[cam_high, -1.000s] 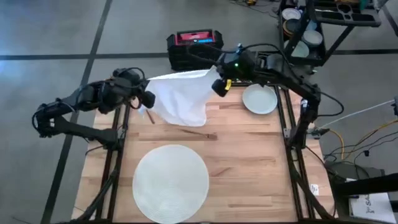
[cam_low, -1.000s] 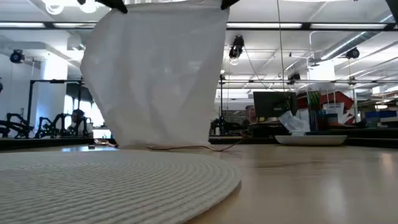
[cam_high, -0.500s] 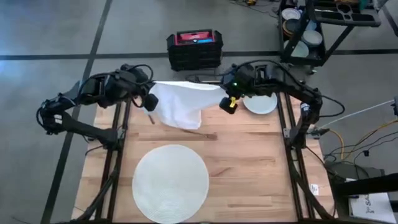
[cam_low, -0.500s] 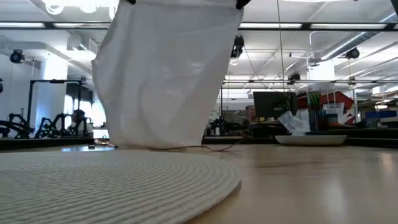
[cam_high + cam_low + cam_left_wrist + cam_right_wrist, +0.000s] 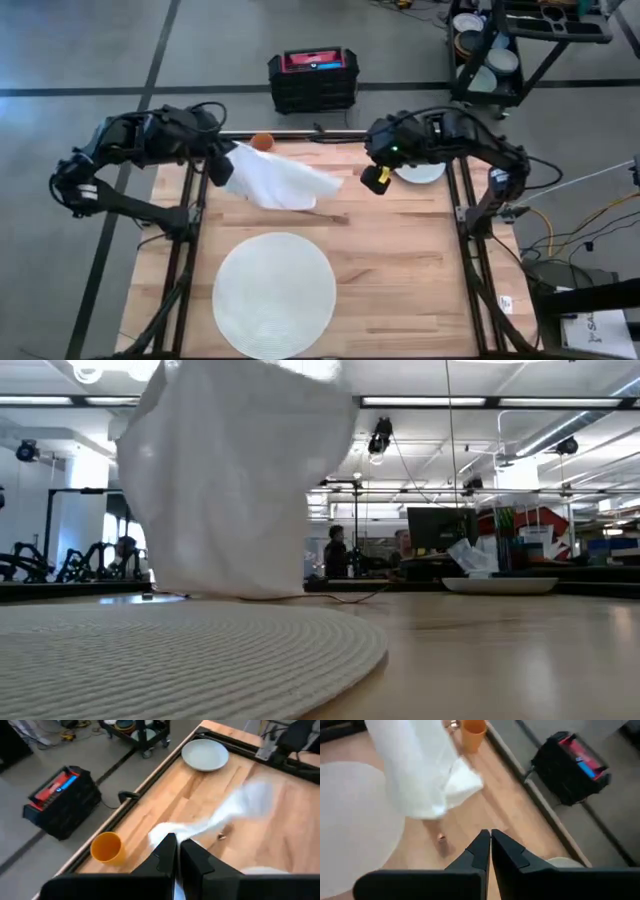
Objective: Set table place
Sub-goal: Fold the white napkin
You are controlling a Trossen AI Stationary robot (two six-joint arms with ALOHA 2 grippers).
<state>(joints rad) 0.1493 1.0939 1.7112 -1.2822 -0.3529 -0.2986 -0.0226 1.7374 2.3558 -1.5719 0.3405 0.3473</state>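
Note:
A white cloth [image 5: 278, 181] trails from my left gripper [image 5: 225, 168] over the far left of the table [image 5: 400, 260]. In the low view the cloth [image 5: 230, 480] hangs down to the tabletop. My right gripper [image 5: 375, 180] is shut, holds nothing, and stands to the right of the cloth, just left of the pale plate [image 5: 424, 173]. The plate lies flat at the far right. The round white mat [image 5: 275, 293], the place, lies flat near the front edge. An orange cup [image 5: 262, 142] stands upright at the far edge. My left gripper pinches an upper end of the cloth [image 5: 167, 831] between its two fingers. The fingers come from the table's left, slanting down. The cloth hangs slack from them and spreads toward the right, its lower part [image 5: 305, 195] on the tabletop.
A thin brown stick [image 5: 320, 213] lies on the wood between the cloth and the mat. A black-and-red case [image 5: 312, 75] sits on the floor beyond the far edge. A cart with bowls [image 5: 490, 50] stands at the far right.
My right gripper has let go of the cloth and moved toward the near edge and slightly right. My left gripper has shifted a little toward the left edge. The cloth was stretched between both grippers; its freed end has dropped and it now hangs from the left gripper alone.

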